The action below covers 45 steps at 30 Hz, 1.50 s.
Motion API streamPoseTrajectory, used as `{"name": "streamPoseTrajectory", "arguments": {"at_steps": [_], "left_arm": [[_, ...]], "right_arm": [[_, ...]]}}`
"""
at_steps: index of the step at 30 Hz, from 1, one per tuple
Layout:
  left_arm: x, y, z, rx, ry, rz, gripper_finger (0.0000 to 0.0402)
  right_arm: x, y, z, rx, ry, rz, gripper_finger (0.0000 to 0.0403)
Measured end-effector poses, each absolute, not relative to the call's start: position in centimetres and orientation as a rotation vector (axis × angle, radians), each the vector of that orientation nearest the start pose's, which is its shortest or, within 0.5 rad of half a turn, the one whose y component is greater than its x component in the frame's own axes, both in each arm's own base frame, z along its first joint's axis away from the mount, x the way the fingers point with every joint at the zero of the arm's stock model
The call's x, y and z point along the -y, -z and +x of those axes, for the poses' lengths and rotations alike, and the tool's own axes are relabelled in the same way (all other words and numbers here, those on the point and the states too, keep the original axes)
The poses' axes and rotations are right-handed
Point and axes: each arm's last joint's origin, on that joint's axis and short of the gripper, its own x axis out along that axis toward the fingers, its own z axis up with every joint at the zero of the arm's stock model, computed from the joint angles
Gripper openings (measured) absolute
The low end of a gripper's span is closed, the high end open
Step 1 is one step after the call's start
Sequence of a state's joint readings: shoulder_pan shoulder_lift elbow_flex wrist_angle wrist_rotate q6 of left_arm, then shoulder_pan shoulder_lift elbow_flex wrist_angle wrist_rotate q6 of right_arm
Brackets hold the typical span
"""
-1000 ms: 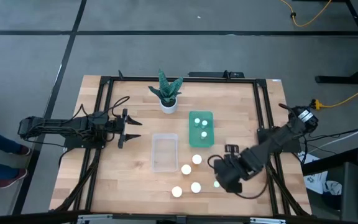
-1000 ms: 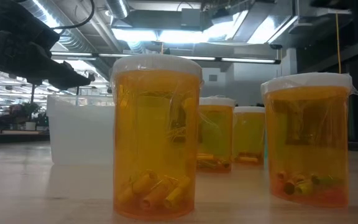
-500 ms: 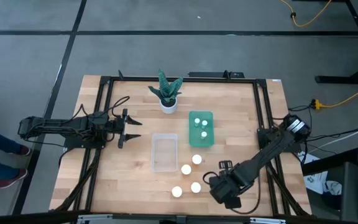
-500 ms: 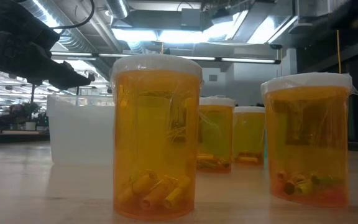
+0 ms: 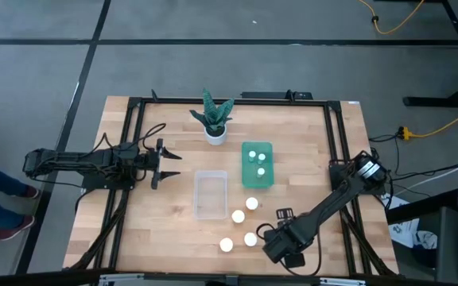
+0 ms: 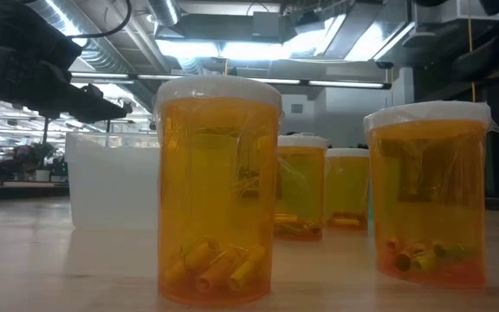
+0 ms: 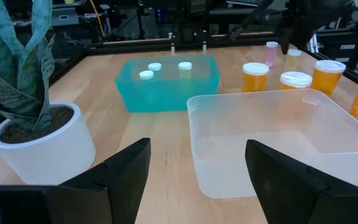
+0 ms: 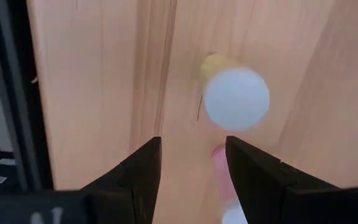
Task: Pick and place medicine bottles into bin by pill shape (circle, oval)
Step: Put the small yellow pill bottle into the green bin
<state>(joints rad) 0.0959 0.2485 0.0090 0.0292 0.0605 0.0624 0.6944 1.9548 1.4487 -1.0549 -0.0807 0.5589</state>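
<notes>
My right gripper [image 8: 188, 165], fingers apart, hangs over a white-capped medicine bottle [image 8: 235, 98] standing near the tabletop's [image 5: 173, 230] front edge. I should centre the cap between them before descending, I judge; my left gripper [image 5: 168, 164] waits apart beside the clear bin [image 5: 211, 195].

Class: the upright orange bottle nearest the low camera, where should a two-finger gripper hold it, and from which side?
Probably from straight above, fingers closing on opposite sides of the front bottle just under its white cap. It stands upright with straight round walls, so any opposite sides serve, and the wider cap should stop slipping.
</notes>
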Motion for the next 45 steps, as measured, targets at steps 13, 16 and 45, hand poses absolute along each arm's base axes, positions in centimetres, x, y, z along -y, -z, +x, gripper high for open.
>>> {"name": "streamPoseTrajectory", "arguments": {"at_steps": [13,16,45], "left_arm": [[-0.9,-14.8,11.1,-0.211,-0.029,0.046,0.0254],[-0.9,-14.8,11.1,-0.211,-0.029,0.047,0.0254],[-0.9,-14.8,11.1,-0.211,-0.029,0.046,0.0254]], "right_arm": [[-22.8,-18.4,29.5,-1.497,-0.141,-0.046,0.0181],[-22.6,-18.4,29.7,-1.464,-0.119,-0.063,0.0181],[-21.8,-18.7,29.6,-1.461,-0.135,-0.215,0.0113]]}}
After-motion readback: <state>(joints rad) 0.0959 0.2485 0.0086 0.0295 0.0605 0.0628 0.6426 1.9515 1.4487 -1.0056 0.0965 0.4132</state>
